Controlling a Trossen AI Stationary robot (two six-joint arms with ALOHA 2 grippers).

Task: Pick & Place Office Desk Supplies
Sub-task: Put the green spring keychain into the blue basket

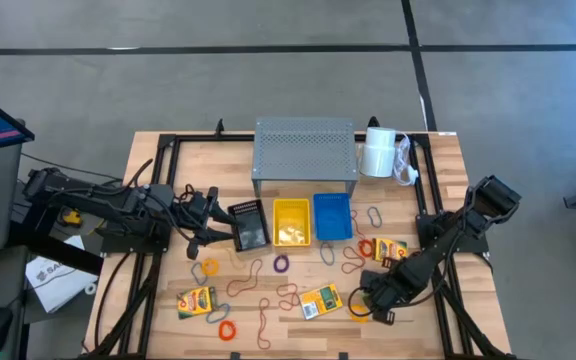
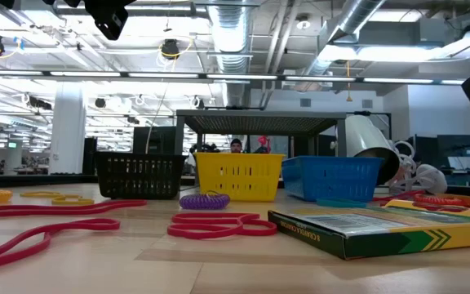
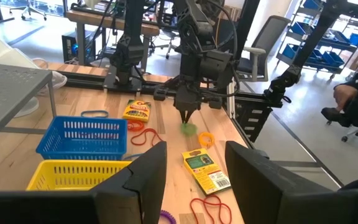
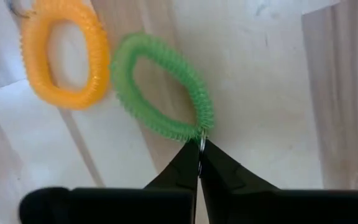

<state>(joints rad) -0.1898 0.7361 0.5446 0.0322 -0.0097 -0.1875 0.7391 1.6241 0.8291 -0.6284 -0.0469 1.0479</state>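
Wooden planks make up the table (image 1: 168, 320), which carries a grey perforated metal riser (image 1: 304, 150) at the back with a white roll (image 1: 377, 154) lying beside it. In front of the riser stand three small baskets in a row: black (image 1: 249, 226), yellow (image 1: 291, 220) and blue (image 1: 332, 216). Crayon boxes lie scattered across the front half, one near the left front (image 1: 196, 300), one near the middle (image 1: 321, 301) and one toward the right (image 1: 390, 249), with thin band loops in red, purple, orange and grey spread among them. The left gripper (image 1: 206, 230) hangs just beside the black basket, its fingers (image 3: 261, 186) partly open and holding nothing. The right gripper (image 4: 199, 149) is down at the table's right front, its two fingers pressed together on the edge of a green coil loop (image 4: 160, 87), pinching it at one end. That green loop lies touching an orange coil loop (image 4: 64, 56) on the wood.
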